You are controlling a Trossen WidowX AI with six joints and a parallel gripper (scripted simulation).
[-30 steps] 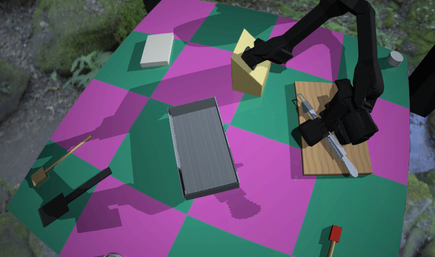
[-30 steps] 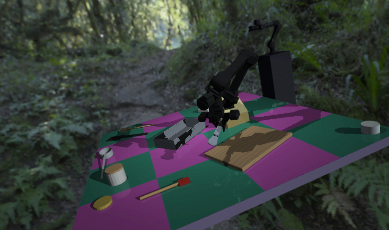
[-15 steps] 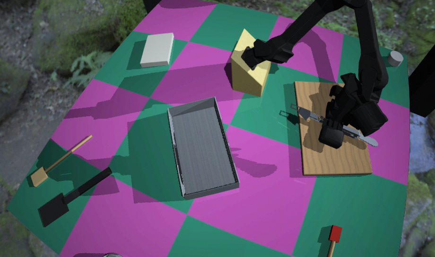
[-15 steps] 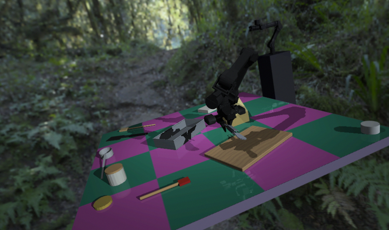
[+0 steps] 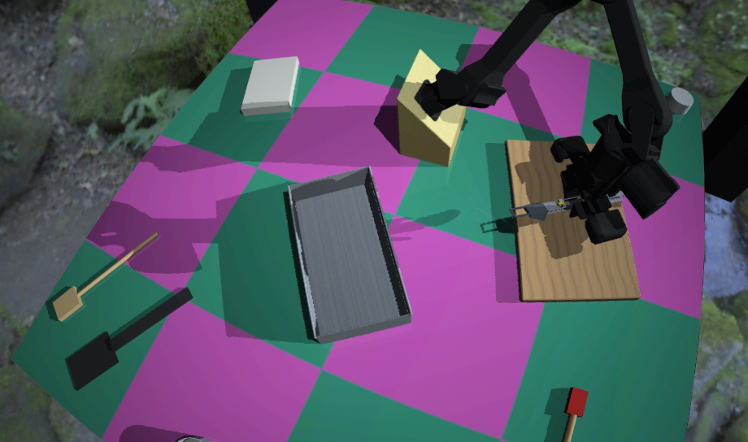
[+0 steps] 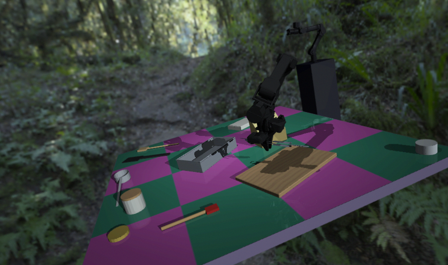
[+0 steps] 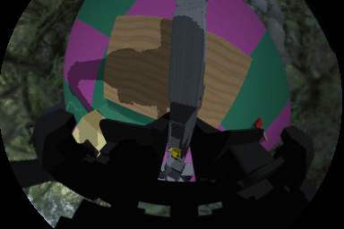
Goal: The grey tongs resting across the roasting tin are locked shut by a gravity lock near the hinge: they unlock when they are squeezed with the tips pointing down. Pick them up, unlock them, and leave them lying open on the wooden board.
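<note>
Holding tongs (image 5: 543, 210) (image 6: 286, 144) (image 7: 188, 61) above wooden board (image 5: 579, 271) (image 6: 287, 172) (image 7: 134, 34); roasting tin (image 5: 347, 255) (image 6: 204, 162) beside.

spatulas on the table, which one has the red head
The wooden-handled spatula nearest the wooden board; the others' heads are tan and black.

Looking down from high above the roasting tin (image 5: 353, 255), nearly whole tabletop taken in. In exterior, facing across from beyond the board's (image 5: 579, 271) (image 6: 287, 171) (image 7: 134, 36) near edge, low, slanting, farther off. In wrist, close above the board; board shared with top.
</note>
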